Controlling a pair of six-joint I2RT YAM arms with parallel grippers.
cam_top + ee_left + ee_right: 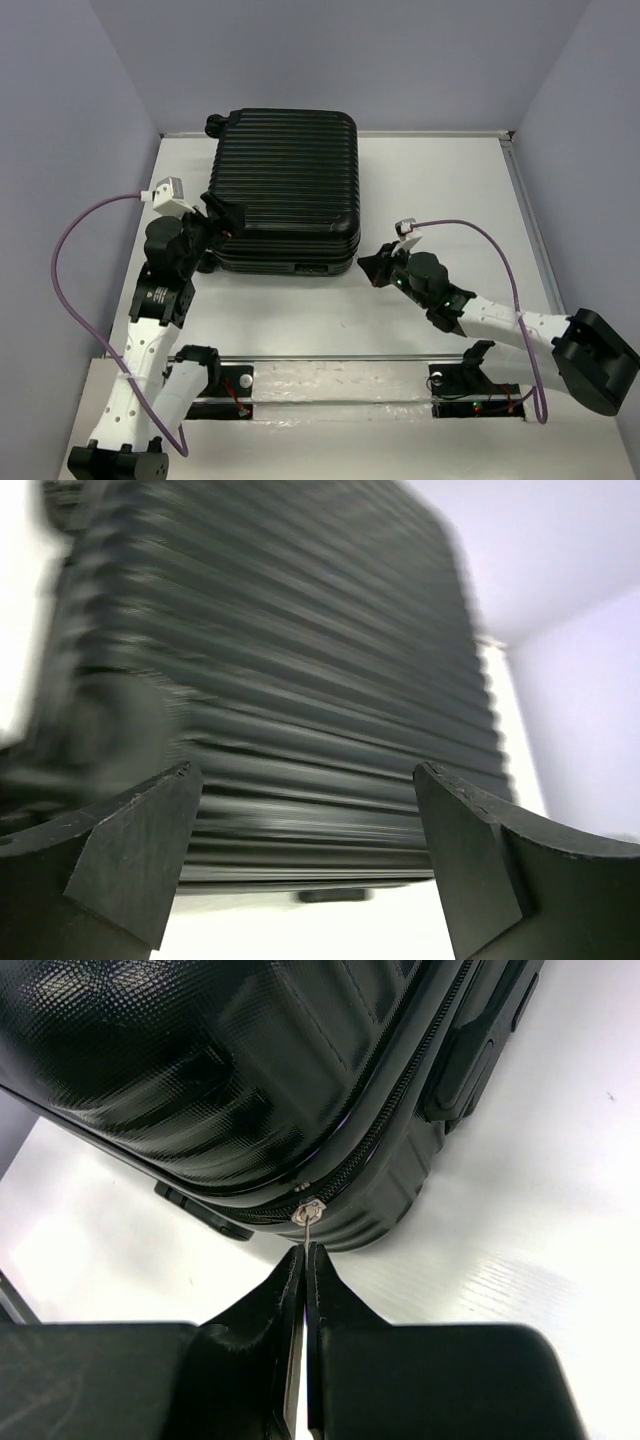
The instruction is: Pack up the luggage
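The luggage [285, 180], a black ribbed hard-shell suitcase, lies flat and closed at the back middle of the table. My left gripper [222, 215] hovers at its front left corner. In the left wrist view that gripper [302, 772] stands open, with the blurred ribbed shell [300, 660] beyond its fingers and nothing between them. My right gripper [372, 268] is at the suitcase's front right corner. In the right wrist view it [305, 1250] is shut on the silver zipper pull [311, 1212], which hangs from the zipper line of the shell [200, 1060].
The white table [440, 190] is walled by grey panels on three sides. A metal rail [340, 358] with both arm bases runs along the near edge. Purple cables [60, 250] loop off each wrist. A black side handle [470, 1060] sticks out from the suitcase.
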